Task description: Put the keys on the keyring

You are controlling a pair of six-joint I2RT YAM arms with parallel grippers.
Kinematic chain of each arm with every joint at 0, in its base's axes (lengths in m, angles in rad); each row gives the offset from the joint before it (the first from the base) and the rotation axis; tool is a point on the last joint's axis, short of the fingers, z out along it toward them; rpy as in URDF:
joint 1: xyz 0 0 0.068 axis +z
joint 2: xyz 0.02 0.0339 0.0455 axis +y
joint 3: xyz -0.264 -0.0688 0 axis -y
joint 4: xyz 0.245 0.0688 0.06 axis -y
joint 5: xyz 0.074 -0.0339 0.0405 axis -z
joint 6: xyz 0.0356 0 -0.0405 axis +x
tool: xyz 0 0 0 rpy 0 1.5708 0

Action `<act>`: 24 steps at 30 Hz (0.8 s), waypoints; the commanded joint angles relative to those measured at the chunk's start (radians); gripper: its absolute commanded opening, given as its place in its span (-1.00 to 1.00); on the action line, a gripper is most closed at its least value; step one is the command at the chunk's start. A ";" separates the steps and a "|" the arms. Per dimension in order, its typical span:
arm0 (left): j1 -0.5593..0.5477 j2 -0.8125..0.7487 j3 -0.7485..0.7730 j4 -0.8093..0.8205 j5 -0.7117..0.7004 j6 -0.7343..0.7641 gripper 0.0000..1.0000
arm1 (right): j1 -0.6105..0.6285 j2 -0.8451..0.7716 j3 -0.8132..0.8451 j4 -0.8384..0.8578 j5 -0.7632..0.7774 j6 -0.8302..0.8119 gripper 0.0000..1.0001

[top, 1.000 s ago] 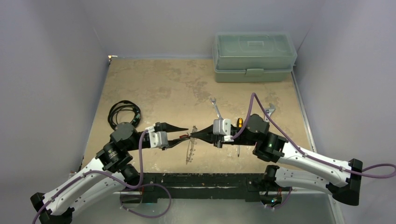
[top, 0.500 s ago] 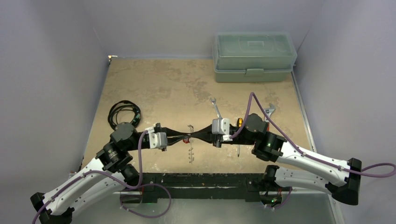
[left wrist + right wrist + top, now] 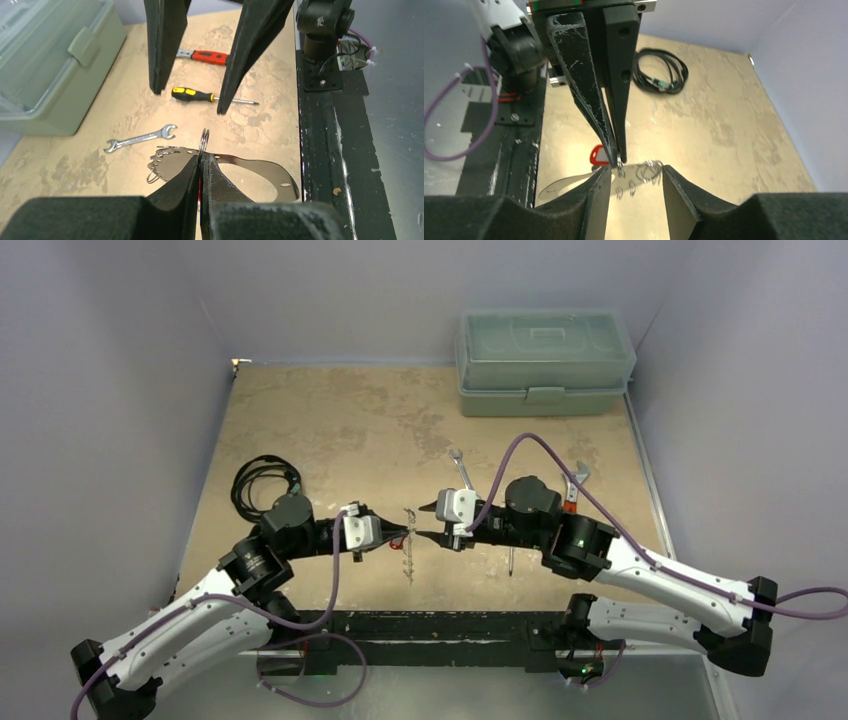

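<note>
Tan, worn tabletop (image 3: pixel 340 430). Grey-green plastic toolbox (image 3: pixel 545 360), lid shut, at the far right corner. Left gripper (image 3: pixel 201 159): black fingers pressed together on the top edge of the large thin silvery oval keyring (image 3: pixel 250 165), which hangs from them between the two arms. Right gripper (image 3: pixel 635 172): jaws spread wide, holding nothing, tips at the ring. Coiled black cable (image 3: pixel 262 480), at the left. Tiny silvery loops (image 3: pixel 644 172) fringe the ring, with one red plastic tag (image 3: pixel 598 155).

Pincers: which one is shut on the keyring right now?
The left pincer: its fingers are pressed together on the keyring. The right pincer hangs open facing it, gripping nothing.
</note>
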 commanded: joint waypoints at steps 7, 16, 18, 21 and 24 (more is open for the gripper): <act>0.003 0.033 0.046 -0.012 -0.027 0.026 -1.00 | 0.002 0.084 0.155 -0.216 0.073 -0.086 -0.11; 0.004 0.041 0.050 -0.016 -0.032 0.025 -1.00 | 0.002 0.142 0.181 -0.223 0.018 -0.080 -0.19; 0.004 0.044 0.051 -0.018 -0.032 0.023 -1.00 | 0.002 0.148 0.181 -0.217 0.011 -0.079 -0.21; 0.004 0.048 0.052 -0.019 -0.030 0.024 -1.00 | 0.002 0.154 0.181 -0.212 -0.004 -0.075 -0.23; 0.004 0.048 0.052 -0.020 -0.027 0.022 -1.00 | 0.002 0.160 0.176 -0.199 -0.010 -0.074 -0.29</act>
